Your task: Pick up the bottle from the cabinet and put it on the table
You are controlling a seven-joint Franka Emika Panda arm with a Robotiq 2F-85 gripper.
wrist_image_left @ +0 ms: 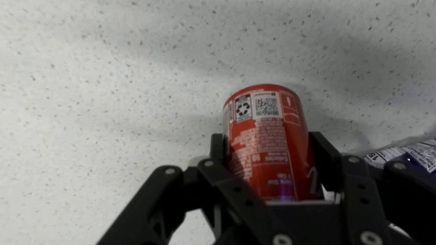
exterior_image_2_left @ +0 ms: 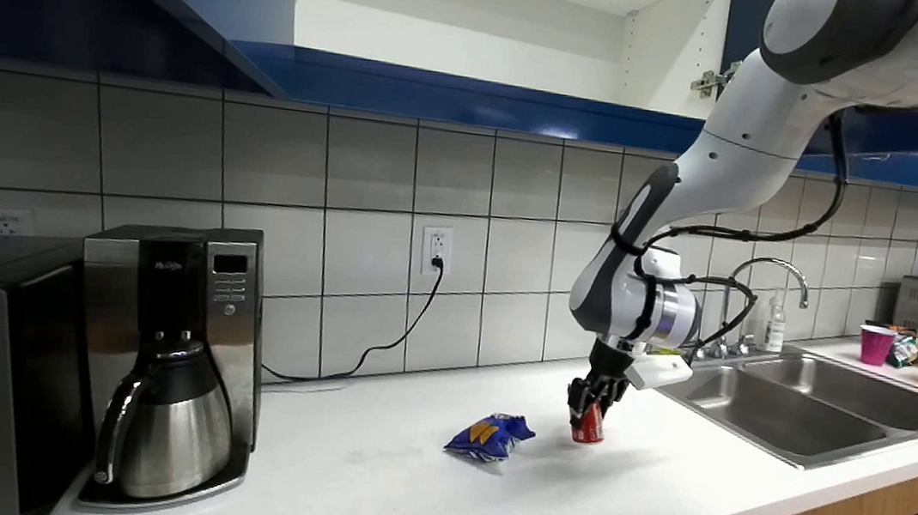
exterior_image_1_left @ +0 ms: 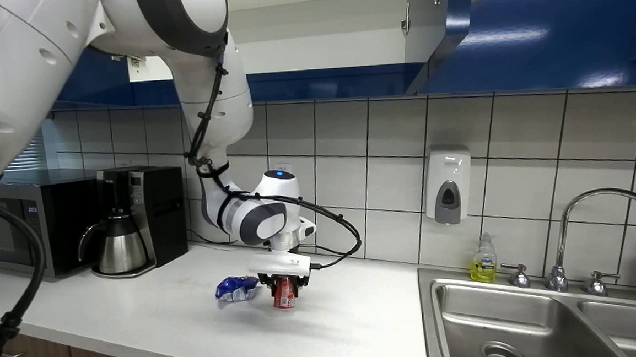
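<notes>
Nearest the camera in an exterior view, and farthest left of the sink [exterior_image_1_left: 509,321], looms the robot arm's near link [exterior_image_1_left: 19,81]. Rightward, the microwave [exterior_image_1_left: 61,216] and coffee maker [exterior_image_1_left: 160,216] stand well left of the sink. Nearer it, a blue wrapper [exterior_image_1_left: 236,289] lies on the desk [exterior_image_1_left: 349,331]; nearer again, the pincer [exterior_image_1_left: 284,291] grips the bottle [exterior_image_1_left: 284,298], a small red can, with its fingers [wrist_image_left: 323,153] touching both sides. The bottle is roughly upright, down at desk level; whether its base touches, I cannot tell. Higher up, left of the sink, the cabinet [exterior_image_1_left: 323,83] hangs open. Dish soap [exterior_image_1_left: 484,265] stands on the sink's back edge.

I judge that the fetching is done and the set-down is in hand. The next move calls for easing the base flat onto the desk, then parting the fingers and rising straight up.
</notes>
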